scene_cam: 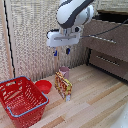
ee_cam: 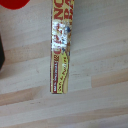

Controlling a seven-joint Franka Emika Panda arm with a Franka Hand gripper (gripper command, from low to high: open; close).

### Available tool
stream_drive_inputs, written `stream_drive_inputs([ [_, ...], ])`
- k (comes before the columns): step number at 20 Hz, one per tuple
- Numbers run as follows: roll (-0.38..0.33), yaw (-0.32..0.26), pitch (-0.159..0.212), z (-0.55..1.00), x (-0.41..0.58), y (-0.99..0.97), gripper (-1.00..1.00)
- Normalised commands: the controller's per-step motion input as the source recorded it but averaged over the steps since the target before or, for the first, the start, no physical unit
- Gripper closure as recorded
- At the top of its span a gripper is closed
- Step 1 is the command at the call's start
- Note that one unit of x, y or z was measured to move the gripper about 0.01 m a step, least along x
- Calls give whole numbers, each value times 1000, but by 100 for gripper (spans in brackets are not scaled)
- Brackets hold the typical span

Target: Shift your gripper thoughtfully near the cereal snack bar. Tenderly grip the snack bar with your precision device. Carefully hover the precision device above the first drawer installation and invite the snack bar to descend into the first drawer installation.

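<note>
While the gripper point(scene_cam: 62, 51) hangs open and empty above the bar point(scene_cam: 63, 85), which stands on edge on the table point(scene_cam: 95, 102) beside the cup point(scene_cam: 64, 71), a skewed descent could topple it; fingers may clip the cup; the drawer point(scene_cam: 106, 42) is partly cut off; one fingertip shows at the left edge of the wrist view.

Snack bar point(scene_cam: 63, 84) stands before cup point(scene_cam: 64, 71); basket point(scene_cam: 22, 102) apparently beside.
</note>
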Motion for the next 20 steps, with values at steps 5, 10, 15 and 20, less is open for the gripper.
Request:
stream_drive_inputs([
  [5,-9,0,-8,-436,-352,159,-100],
  [10,0,0,-1,-503,-299,171,-100],
  [15,0,0,-26,-519,-179,130,-100],
  [20,0,0,-44,-566,-86,58,-100],
])
